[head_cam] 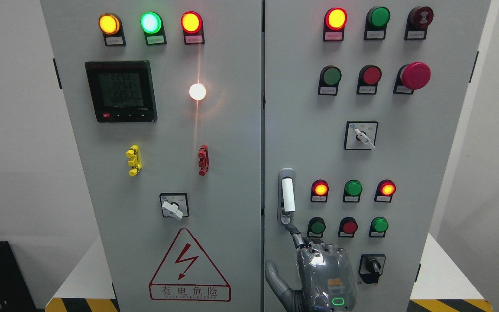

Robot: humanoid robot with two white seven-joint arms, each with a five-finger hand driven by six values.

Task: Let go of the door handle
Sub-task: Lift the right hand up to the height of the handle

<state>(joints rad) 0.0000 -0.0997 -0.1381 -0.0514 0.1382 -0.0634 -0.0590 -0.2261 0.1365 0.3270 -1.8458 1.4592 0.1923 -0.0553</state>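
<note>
The door handle (288, 195) is a white upright lever in a silver housing, near the left edge of the right cabinet door (405, 173). My right hand (314, 268) comes up from the bottom edge just below it, back toward the camera. Its index finger (295, 236) points up, and the tip reaches the lower end of the housing without wrapping the lever. The thumb (275, 277) is spread out to the left. Nothing is held in the hand. The left hand does not show.
Both grey cabinet doors stand closed, with the seam (262, 173) between them. Lit lamps and push buttons (353, 188) sit right of the handle, and a black rotary switch (371, 268) beside my hand. A high-voltage warning triangle (189, 268) marks the left door.
</note>
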